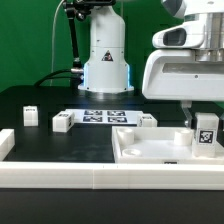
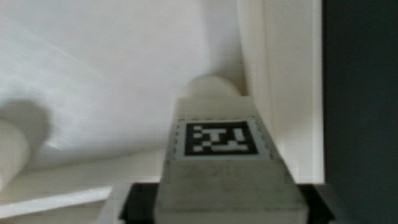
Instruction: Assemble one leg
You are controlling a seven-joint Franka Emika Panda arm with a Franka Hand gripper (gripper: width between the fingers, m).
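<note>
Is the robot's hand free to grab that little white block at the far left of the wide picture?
Probably not right away. The hand is already closed on a tagged leg by the white panel. The block itself stands in the open, with nothing on it.

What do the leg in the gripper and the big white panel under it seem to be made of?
The leg: likely matte white plastic, maybe 3D-printed, with smooth dull faces and a paper-like printed tag. The panel: apparently the same matte white plastic, with an even colour and a soft rounded rim. Neither shows gloss or wood grain.
</note>
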